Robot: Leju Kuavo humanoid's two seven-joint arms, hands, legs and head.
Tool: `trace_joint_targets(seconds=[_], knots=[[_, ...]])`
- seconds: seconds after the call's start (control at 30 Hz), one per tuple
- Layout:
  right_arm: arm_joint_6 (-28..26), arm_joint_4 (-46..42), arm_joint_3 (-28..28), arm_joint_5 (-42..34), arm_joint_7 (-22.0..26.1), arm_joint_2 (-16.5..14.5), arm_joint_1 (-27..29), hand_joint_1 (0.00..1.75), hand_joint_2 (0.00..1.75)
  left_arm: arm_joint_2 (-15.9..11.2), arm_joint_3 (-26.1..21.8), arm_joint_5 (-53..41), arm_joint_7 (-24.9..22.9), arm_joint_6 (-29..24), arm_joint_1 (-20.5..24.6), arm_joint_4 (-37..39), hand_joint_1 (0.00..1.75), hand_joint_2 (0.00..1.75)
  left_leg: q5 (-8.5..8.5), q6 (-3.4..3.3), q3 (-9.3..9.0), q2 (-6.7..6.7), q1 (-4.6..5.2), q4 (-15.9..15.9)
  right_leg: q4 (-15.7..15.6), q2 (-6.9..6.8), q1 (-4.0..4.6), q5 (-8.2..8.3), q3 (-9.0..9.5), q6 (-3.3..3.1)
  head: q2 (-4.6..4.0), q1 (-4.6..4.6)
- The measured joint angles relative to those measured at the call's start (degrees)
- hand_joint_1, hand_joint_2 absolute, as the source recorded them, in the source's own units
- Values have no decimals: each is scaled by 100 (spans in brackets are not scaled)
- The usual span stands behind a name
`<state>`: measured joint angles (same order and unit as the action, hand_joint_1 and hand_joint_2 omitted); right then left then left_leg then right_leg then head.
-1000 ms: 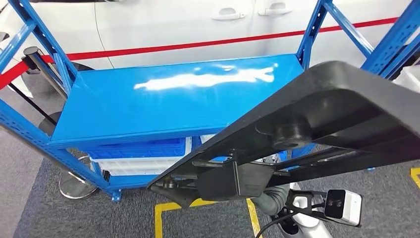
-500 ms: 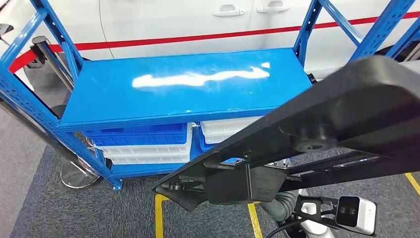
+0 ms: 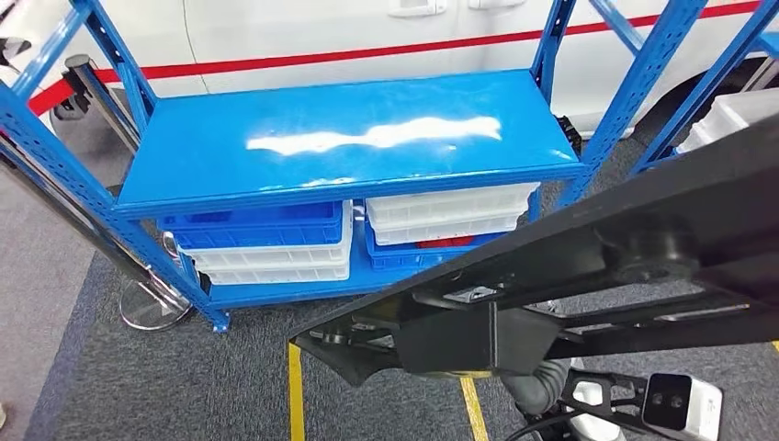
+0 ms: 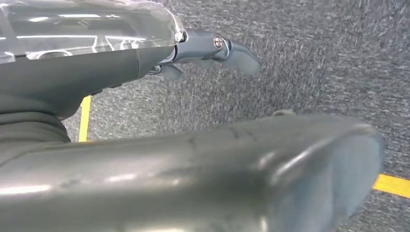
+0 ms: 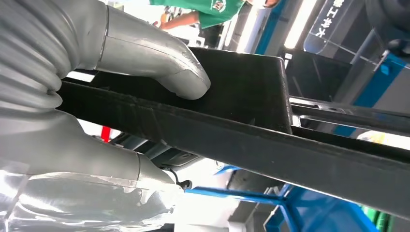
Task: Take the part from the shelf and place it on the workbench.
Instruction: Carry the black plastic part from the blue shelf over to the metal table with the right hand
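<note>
While the right hand [image 5: 145, 72] grips the long black part [image 3: 588, 276], which lies slanted across the front of the blue shelf [image 3: 349, 147], the left hand [image 4: 208, 53] hangs with fingers apart.

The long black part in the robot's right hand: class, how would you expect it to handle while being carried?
The black part looks rigid: it spans the head view without sagging. Being long but gripped by the right hand near its middle, it probably levers little on the grip. Its ribbed, open frame suggests moderate weight.

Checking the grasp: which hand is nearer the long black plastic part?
Right. The right hand grips the long black plastic part, thumb pressed on it; the left hand hangs over grey carpet, apart from it.
</note>
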<state>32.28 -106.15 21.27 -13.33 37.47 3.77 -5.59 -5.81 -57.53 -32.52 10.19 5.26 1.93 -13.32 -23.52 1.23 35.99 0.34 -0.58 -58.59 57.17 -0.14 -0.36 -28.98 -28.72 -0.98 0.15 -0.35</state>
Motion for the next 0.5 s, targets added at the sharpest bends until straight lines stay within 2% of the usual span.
trace_joint_targets(seconds=[0.03,0.07,0.1,0.13,0.17,0.2,0.23,0.27,0.3,0.33,0.37,0.43,0.47,0.5], knots=[[-26,16,-2,51,6,-43,-7,175,175,-20,0,-24,-28,-1,4,-1,0,0,-188,27,70,-5,-4,-157,-14,-8,-13,66,-63,-49,0,-7],[-44,34,-2,79,11,-80,-18,175,175,-30,1,-40,-55,-2,15,-1,0,0,-465,49,164,-8,-14,-434,-17,-16,-13,129,-134,-84,0,-12],[-55,59,-2,87,13,-107,-30,175,175,-39,1,-53,-77,-2,27,-1,0,0,-753,70,265,-8,-14,-796,-13,-17,-5,188,-212,-106,0,-19],[-57,87,-2,84,13,-122,-45,175,175,-44,1,-59,-91,-1,39,-1,0,0,-956,86,342,-8,-15,-1169,-4,-20,4,244,-289,-114,0,-21],[-57,118,-2,78,11,-130,-61,175,175,-45,1,-62,-102,0,50,-1,0,0,-1029,95,369,-8,-15,-1445,9,-23,13,297,-367,-115,0,-20],[-55,150,-2,70,9,-133,-77,175,175,-45,1,-64,-108,0,56,-1,0,0,-974,95,319,-8,-15,-1550,28,-25,18,344,-445,-111,-1,-20],[-50,181,-2,64,7,-135,-94,175,175,-44,1,-66,-112,-2,59,-1,0,0,-826,87,170,-8,-14,-1444,54,-25,22,384,-523,-104,-1,-20],[-45,209,-2,58,6,-137,-113,175,175,-44,1,-69,-116,-5,62,-1,0,0,-661,71,-74,-9,-13,-1144,89,-24,23,419,-596,-91,-1,-20],[-39,235,-2,53,5,-141,-135,175,175,-44,1,-75,-120,-9,69,-1,0,0,-585,48,-358,-11,-9,-733,127,-22,26,449,-662,-73,-1,-21],[-36,260,-2,48,5,-145,-162,175,175,-44,1,-81,-123,-13,80,-1,0,0,-575,19,-624,-15,4,-324,161,-21,31,477,-713,-47,0,-20],[-34,282,-2,46,4,-150,-189,175,175,-43,1,-86,-126,-16,90,-1,0,0,-613,-8,-794,-18,19,-27,182,-23,34,509,-745,-16,0,-18],[-34,326,1,43,-5,-155,-243,175,175,-39,-1,-91,-125,-20,100,0,0,0,-657,-70,-869,-25,50,177,183,-31,30,588,-772,54,-1,-15],[-34,347,3,43,-13,-155,-262,175,175,-33,-3,-89,-121,-20,96,1,0,0,-616,-104,-829,-20,44,187,175,-31,32,624,-781,89,-1,-15],[-34,363,5,42,-19,-155,-277,175,175,-27,-5,-86,-118,-20,97,1,0,0,-561,-141,-801,-12,35,201,203,-23,27,587,-810,123,-1,-13]])
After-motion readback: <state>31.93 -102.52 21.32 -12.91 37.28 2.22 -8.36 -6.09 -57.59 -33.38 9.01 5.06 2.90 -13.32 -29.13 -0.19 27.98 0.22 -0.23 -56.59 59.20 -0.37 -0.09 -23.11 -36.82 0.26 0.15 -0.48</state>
